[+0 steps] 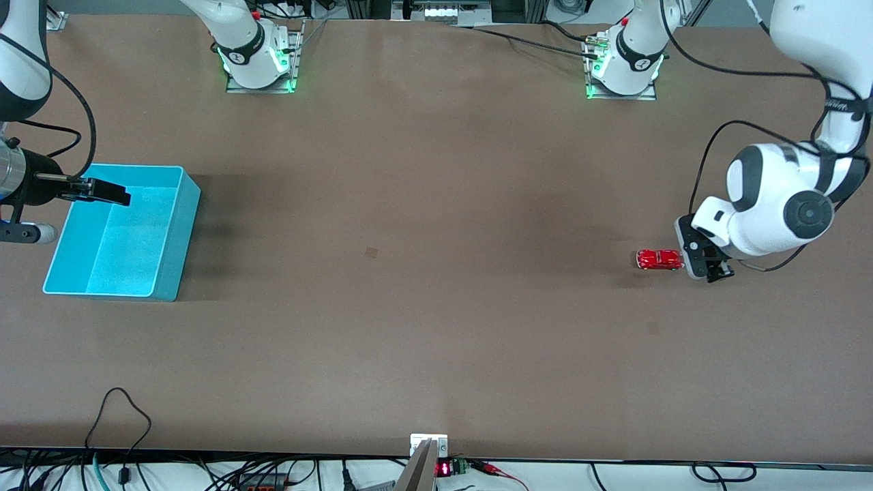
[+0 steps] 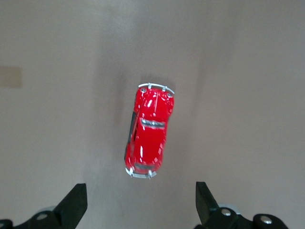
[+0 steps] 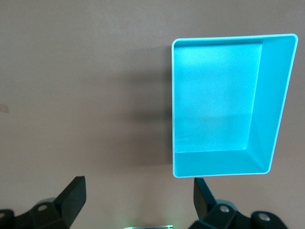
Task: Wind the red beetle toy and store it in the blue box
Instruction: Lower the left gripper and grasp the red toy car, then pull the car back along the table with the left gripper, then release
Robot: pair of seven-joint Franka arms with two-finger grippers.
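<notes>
Reading the front view from its left edge to its right, you saw 4 items of note. First came the right gripper (image 1: 102, 191), held in the air over the blue box (image 1: 174, 239) with its jaws spread wide and nothing between them; the right wrist view showed the 2 dark fingertips (image 3: 72, 191) apart above bare table (image 1: 423, 273), with the box ahead of them. The right arm waited there, probably so that it stood ready at the place of storage. The box sat at the right arm's end of the table, open side up and holding nothing, which suited a drop from above. Next, well apart from the box at the left arm's end, the red beetle toy (image 1: 659, 259) stood on its wheels on the table. Last came the left gripper (image 1: 709, 267), low and just beside the toy, its jaws fully apart and empty; in the left wrist view the toy (image 2: 149, 138) lay ahead of the fingertips (image 2: 75, 202), roughly centred between them. You could judge that the left arm was lined up to take the toy. No brand, label or legible writing showed on toy or box.
</notes>
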